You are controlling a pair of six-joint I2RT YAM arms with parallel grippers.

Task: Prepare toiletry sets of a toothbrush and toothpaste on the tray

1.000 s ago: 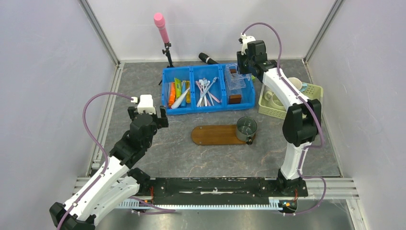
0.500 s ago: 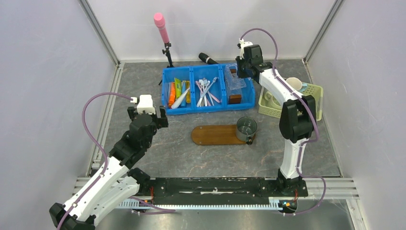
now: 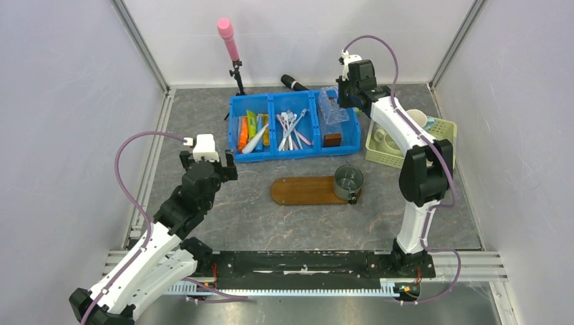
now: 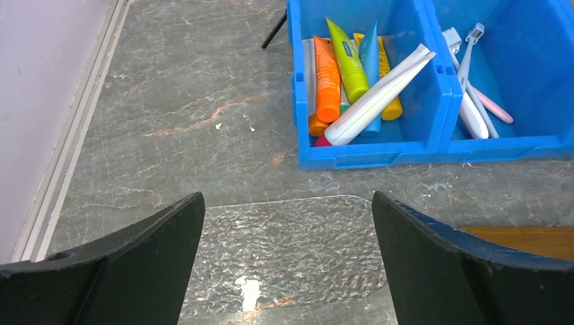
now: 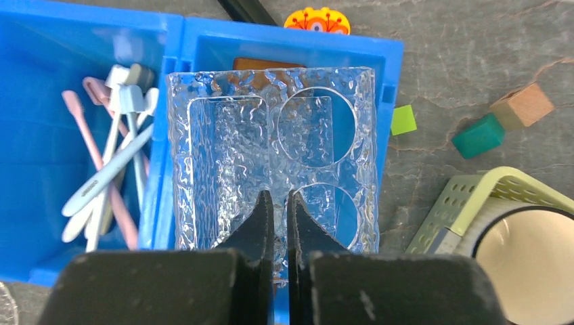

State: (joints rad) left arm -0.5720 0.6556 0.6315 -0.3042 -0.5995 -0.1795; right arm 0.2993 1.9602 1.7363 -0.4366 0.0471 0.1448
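- Two grippers are standing in different states. The left gripper (image 4: 288,203) is hanging with its jaws wide apart and gripping nothing, over the table just left of the blue bin (image 3: 294,126).
- A clear textured sheet (image 4: 291,264) is lying flat on the table beneath the left fingers.
- The right gripper (image 5: 276,200) is reaching over the bin's right compartment, its jaws pressed together on the near edge of a clear moulded insert (image 5: 271,135).
- The insert is covering most of that compartment; a brown block (image 3: 332,140) is sitting at the compartment's near end.
- The toothbrush (image 5: 101,179) is lying in the middle compartment, crossed with pink-handled toothbrushes (image 4: 495,110).
- The green toothpaste tube (image 4: 348,57) and the white toothpaste tube (image 4: 379,84) are lying in the left compartment. The white one is slanting across a yellow tube (image 4: 389,101), and an orange tube (image 4: 326,68) is lying against the green one.
- The tray (image 3: 304,191) is lying on the table in front of the bin, between the two arms.
- A glass cup (image 3: 348,181) is standing on the tray's right end.
- A pale green basket (image 3: 443,125) holding cups is sitting right of the bin.
- A pink microphone (image 3: 227,37) on a stand and a black microphone (image 3: 292,82) are sitting behind the bin.
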